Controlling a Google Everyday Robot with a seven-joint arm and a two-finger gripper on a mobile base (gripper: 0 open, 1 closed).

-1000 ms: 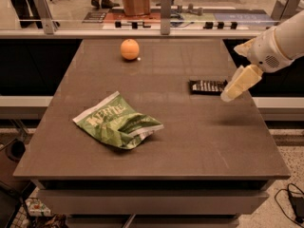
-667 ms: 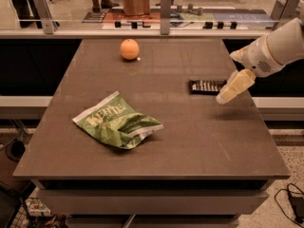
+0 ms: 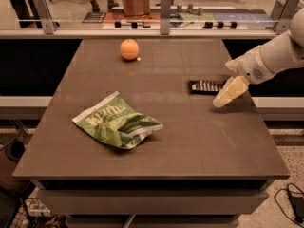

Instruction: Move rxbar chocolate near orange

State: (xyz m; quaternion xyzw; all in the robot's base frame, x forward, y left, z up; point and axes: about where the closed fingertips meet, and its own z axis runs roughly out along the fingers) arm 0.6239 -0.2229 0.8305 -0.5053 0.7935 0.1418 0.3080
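Note:
The rxbar chocolate (image 3: 206, 86) is a small flat black bar with pale lettering, lying on the right part of the brown table (image 3: 156, 141). The orange (image 3: 129, 49) sits at the table's far side, left of centre, well apart from the bar. My gripper (image 3: 224, 95) reaches in from the right on a pale arm and hangs just right of and slightly in front of the bar, its tip pointing down-left, close above the tabletop.
A large green chip bag (image 3: 117, 122) lies on the table's left-centre front. Behind the table runs a glass railing with metal posts (image 3: 165, 6). A cable lies on the floor at the lower right (image 3: 292, 201).
My gripper has moved a little left and down, closer to the bar's right end. The bar, orange and bag have not moved.

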